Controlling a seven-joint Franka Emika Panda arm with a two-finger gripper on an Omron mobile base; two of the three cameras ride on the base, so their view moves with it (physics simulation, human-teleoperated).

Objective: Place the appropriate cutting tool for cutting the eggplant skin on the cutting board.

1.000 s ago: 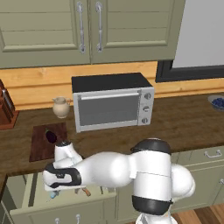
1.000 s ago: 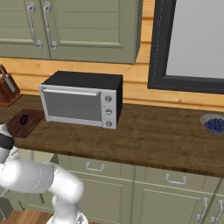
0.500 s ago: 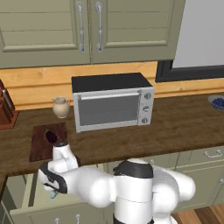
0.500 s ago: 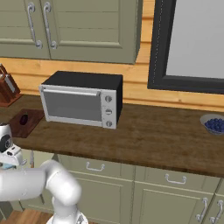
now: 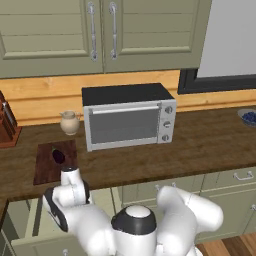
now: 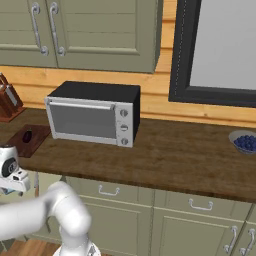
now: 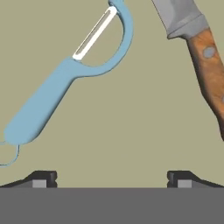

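Lower and further left than a second ago, the arm now reaches down into the open drawer (image 5: 35, 227) below the surface (image 5: 200, 145), its wrist hanging over the drawer's inside.

From the hand view, the claw (image 7: 111, 178) stands wide, its two tips well apart with bare drawer floor between them, holding nothing. The peeler (image 7: 65, 83) lies flat on that floor, ahead of the claw and off toward the left tip. Its long axis runs on a diagonal: handle end near the left tip, head angled away toward the top middle of the view. The knife (image 7: 199, 52) lies to the right, apart from the peeler, its wooden handle running down the right edge.

So the claw is not yet centred on the peeler; I judge it must shift toward the left tip's side and perhaps turn so the tips close across the handle.

The board (image 5: 54, 161) sits on the surface above the drawer, carrying the eggplant (image 5: 58, 156), left of the toaster oven (image 5: 129, 116).
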